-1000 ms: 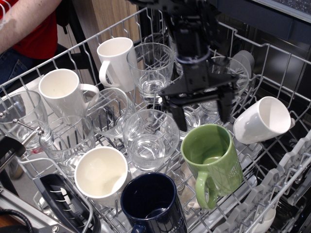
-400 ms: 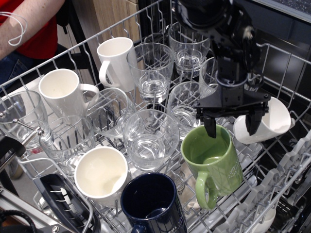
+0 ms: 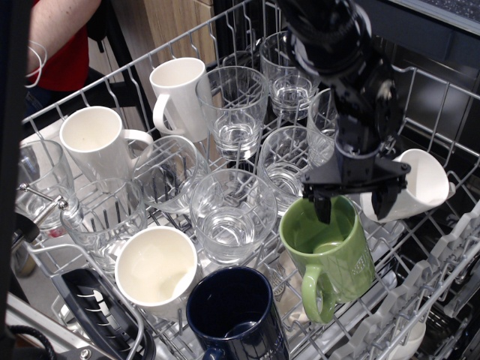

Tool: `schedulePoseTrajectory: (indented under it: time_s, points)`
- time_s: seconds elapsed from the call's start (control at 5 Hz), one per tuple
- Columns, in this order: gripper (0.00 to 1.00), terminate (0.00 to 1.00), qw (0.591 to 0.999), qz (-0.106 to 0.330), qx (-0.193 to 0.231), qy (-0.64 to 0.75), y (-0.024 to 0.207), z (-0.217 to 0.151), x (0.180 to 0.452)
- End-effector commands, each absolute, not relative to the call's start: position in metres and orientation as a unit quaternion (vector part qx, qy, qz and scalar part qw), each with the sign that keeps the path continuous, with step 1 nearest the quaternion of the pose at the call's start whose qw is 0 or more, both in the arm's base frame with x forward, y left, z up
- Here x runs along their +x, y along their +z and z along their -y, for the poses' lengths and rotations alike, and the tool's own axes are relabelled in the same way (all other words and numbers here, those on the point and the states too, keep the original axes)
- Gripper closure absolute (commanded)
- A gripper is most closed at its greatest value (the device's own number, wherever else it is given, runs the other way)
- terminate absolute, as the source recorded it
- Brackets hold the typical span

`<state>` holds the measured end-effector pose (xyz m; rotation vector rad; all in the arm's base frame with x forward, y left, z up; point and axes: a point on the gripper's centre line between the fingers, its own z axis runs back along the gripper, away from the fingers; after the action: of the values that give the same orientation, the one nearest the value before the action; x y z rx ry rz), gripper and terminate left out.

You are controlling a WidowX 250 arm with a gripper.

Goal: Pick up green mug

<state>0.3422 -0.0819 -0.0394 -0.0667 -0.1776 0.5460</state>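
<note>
One arm is being used, so no choice of side is being weighed. Nearest the camera, a navy mug (image 3: 236,315) and a white mug (image 3: 156,270) are being held upright in the rack (image 3: 420,300), and just behind and right of them the green mug (image 3: 327,251) is standing mouth up, tilted a little toward the camera, its handle turned toward the near side. Its long axis is running roughly vertical, leaning slightly. The gripper (image 3: 351,206) is being held directly above the far rim of that mug, with its jaws spread: the left finger is being lowered just inside the mouth, while the right one is hanging outside the far-right wall, so the wall is being straddled but not yet pinched, as far as can be judged. A short drop followed by closing is likely being called for. Just right of the gripper a tipped white cup (image 3: 420,184) is lying close, and contact with it is being risked. Farther back, glasses (image 3: 232,112) are being crowded together. Compared with a second ago, the gripper is being seen much farther right and lower; then it was hovering over the glasses behind the mug. Since the last earlier frame it is being brought down only slightly more, and the mug is not being shifted.
</note>
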Motion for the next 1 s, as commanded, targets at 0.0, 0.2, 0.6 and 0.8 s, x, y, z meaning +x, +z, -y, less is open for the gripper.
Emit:
schedulePoseTrajectory:
  time_s: [0.0,0.2,0.6,0.8]
  points:
    - [0.00,0.00,0.954,0.111,-0.020,0.278,-0.045,0.089,0.346]
    - [1.00,0.00,0.951,0.105,-0.020,0.288,-0.045,0.090,0.345]
    - [1.00,0.00,0.949,0.102,-0.014,0.300,-0.039,0.094,0.347]
    - [1.00,0.00,0.947,0.107,-0.005,0.303,-0.032,0.098,0.347]
